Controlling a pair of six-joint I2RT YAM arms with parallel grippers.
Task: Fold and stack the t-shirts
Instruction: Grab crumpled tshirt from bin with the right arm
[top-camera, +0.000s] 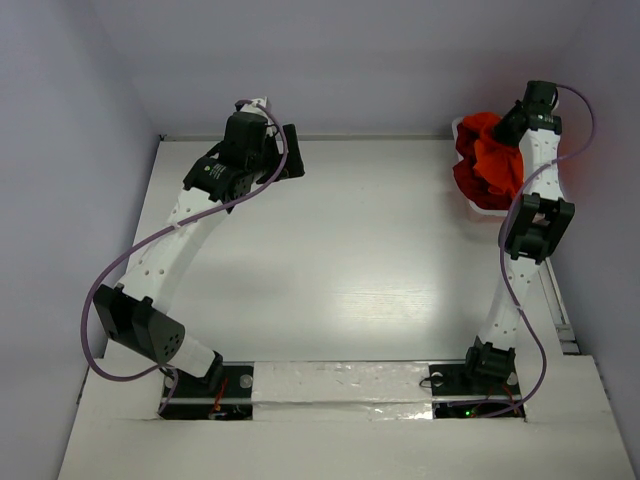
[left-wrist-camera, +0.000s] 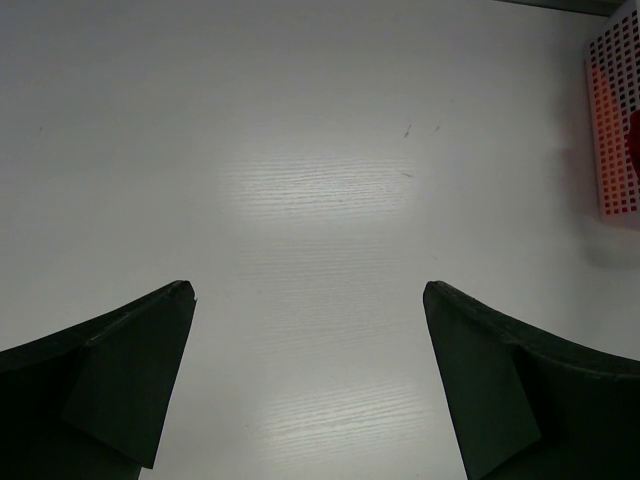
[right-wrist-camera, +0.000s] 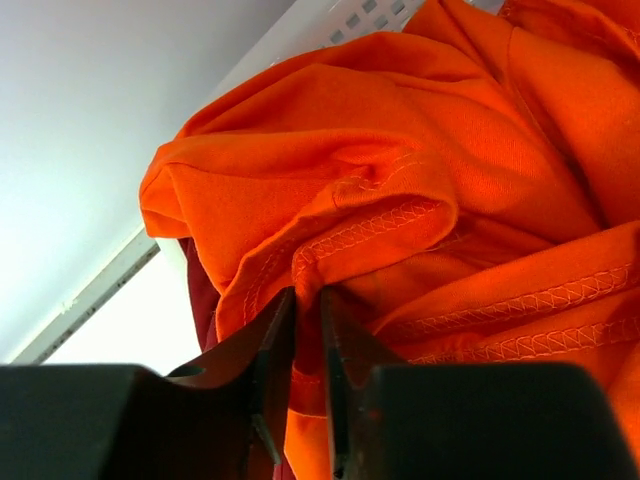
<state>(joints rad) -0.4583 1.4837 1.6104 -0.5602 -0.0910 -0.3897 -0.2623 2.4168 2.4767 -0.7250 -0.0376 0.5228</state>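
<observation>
A heap of t-shirts (top-camera: 488, 160) lies in the white lattice basket (top-camera: 478, 205) at the table's far right. The top one is a bright orange-red shirt (right-wrist-camera: 400, 140); a dark crimson one (right-wrist-camera: 203, 300) shows under it at the left. My right gripper (right-wrist-camera: 308, 305) is shut on a hemmed fold of the orange-red shirt, down in the heap (top-camera: 508, 130). My left gripper (left-wrist-camera: 308, 300) is open and empty, above bare table just left of the centre, toward the back.
The basket's lattice wall (left-wrist-camera: 615, 120) shows at the right edge of the left wrist view, orange cloth behind it. The white table (top-camera: 340, 260) is walled at the back and both sides. A rail (top-camera: 560, 310) runs along its right edge.
</observation>
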